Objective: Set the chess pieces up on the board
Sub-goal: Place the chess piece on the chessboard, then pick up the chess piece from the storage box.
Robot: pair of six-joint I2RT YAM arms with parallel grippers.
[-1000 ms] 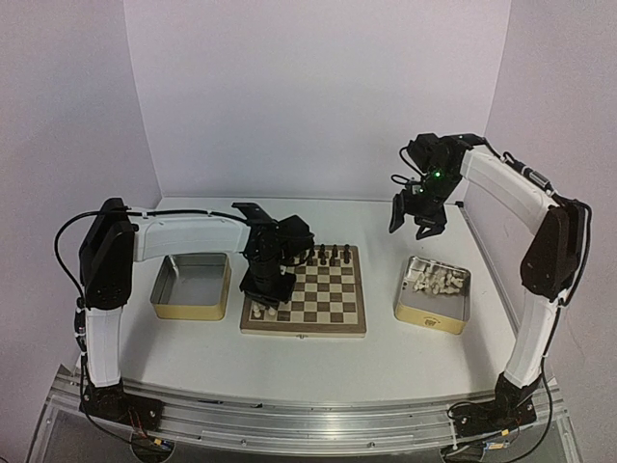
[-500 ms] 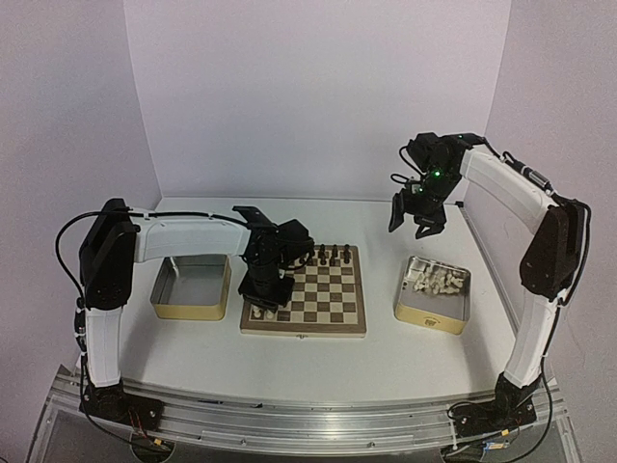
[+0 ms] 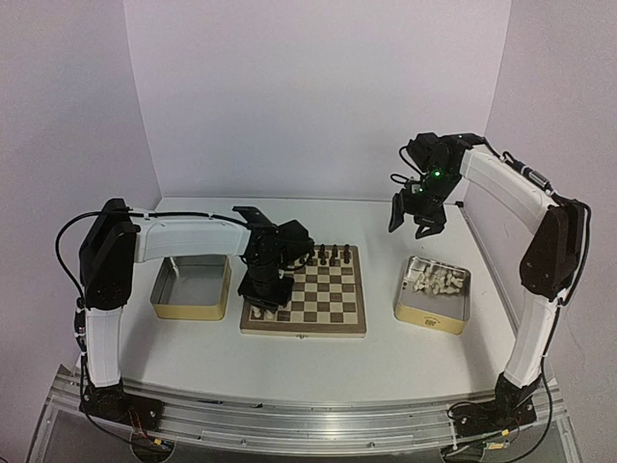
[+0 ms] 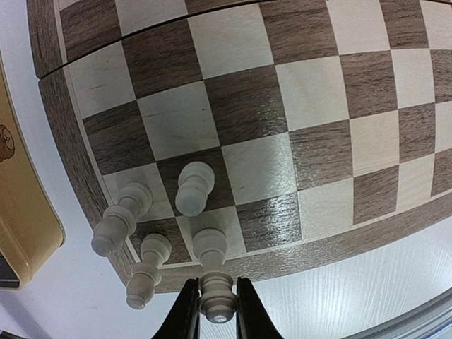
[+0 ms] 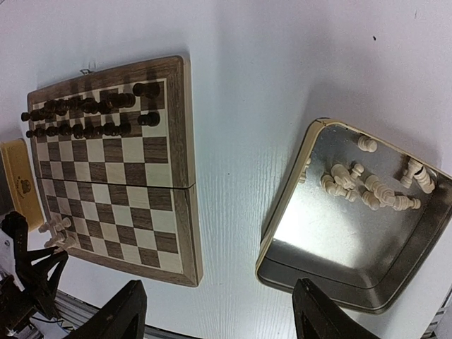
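Cream piece (image 4: 212, 282) at board (image 4: 318, 141) corner
Pinched by the left tool (image 4: 216, 314) at frame bottom; to be released upright, clear of neighbours (image 4: 194, 187).

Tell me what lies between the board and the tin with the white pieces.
Nothing: only a bare strip of white table separates the board and the tin, clearest in the right wrist view.

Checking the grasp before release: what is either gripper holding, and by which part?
The left gripper clamps one cream-white chess piece by its upper end. The right gripper holds nothing.
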